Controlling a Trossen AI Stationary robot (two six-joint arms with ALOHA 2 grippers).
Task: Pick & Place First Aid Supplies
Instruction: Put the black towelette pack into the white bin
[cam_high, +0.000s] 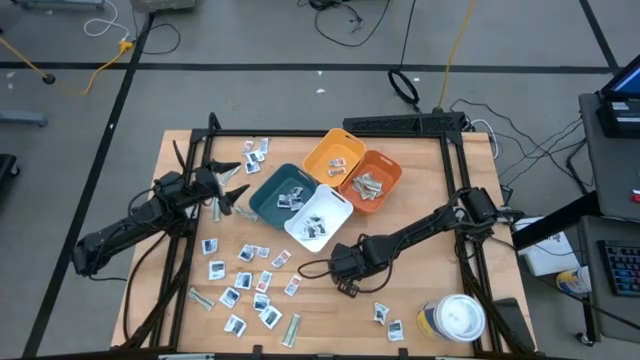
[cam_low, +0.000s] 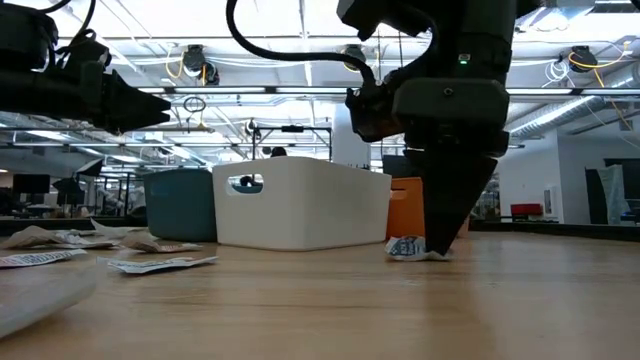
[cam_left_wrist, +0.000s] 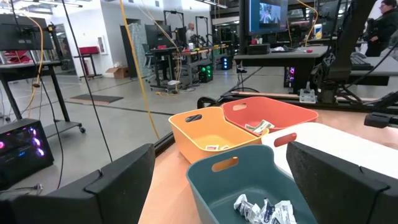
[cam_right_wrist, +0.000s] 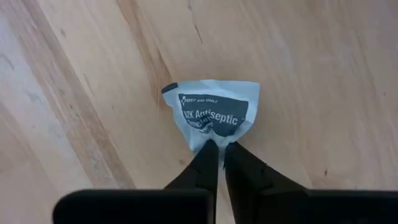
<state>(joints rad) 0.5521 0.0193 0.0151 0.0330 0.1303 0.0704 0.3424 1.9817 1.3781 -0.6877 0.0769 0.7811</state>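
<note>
packet: white antiseptic packet with dark blue label lay on the table, near front of white bin, crumpled at one edge
right end effector: tips down on the table, fingers pinched together on the packet's edge; also seen in low view with the packet at its tips
white bin: held several packets, touching teal bin
teal bin: few crumpled packets inside
yellow bin: two small packets inside
orange bin: grey-green strips inside
loose packets: many scattered on table left-front, few near back left, two near tub
tub: white lid, front right corner
left end effector: raised beside teal bin, fingers spread wide, holding nothing
</note>
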